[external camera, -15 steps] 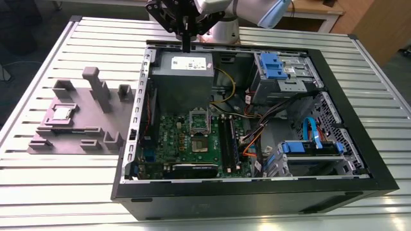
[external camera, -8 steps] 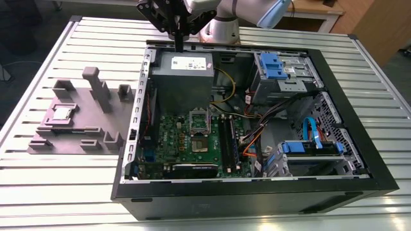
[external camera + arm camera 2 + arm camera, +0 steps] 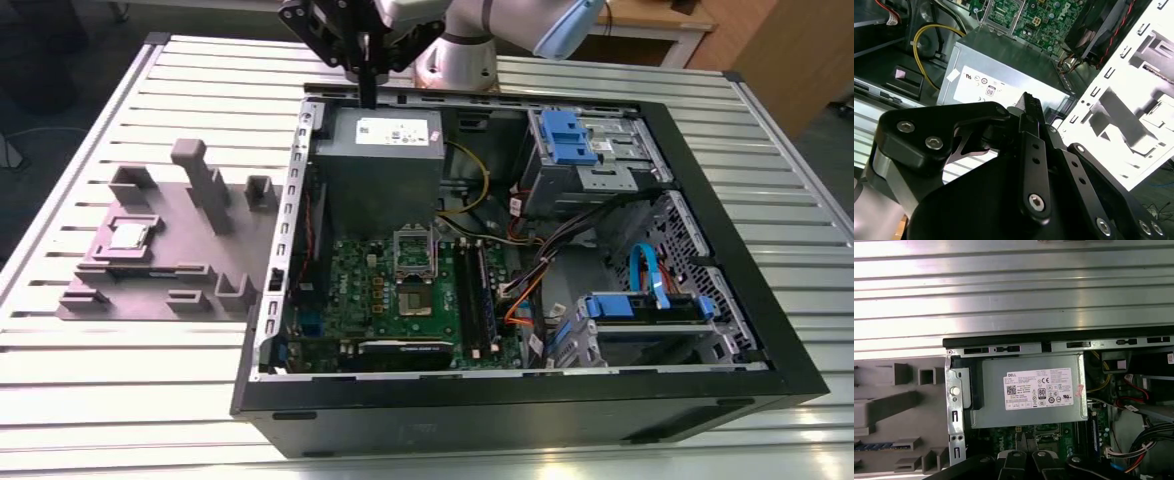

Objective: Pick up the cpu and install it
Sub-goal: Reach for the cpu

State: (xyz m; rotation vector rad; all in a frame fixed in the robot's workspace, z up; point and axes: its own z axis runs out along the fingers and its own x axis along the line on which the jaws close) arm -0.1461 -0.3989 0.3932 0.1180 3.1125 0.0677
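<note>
Silvery cpu (image 3: 130, 236) lies well apart from claw (image 3: 367, 98).

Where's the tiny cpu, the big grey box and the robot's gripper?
cpu (image 3: 130, 236): exterior view, its silvery top.
grey box (image 3: 378, 172): exterior view, its bare grey face.
gripper (image 3: 366, 92): exterior view, its dark lower tip.

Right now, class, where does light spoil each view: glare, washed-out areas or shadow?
Exterior view: glare on the slatted table along the picture's lower edge. Second wrist view: the white slotted panel is washed out, the gripper looms dark. First wrist view: bright bands streak the slatted table.
</note>
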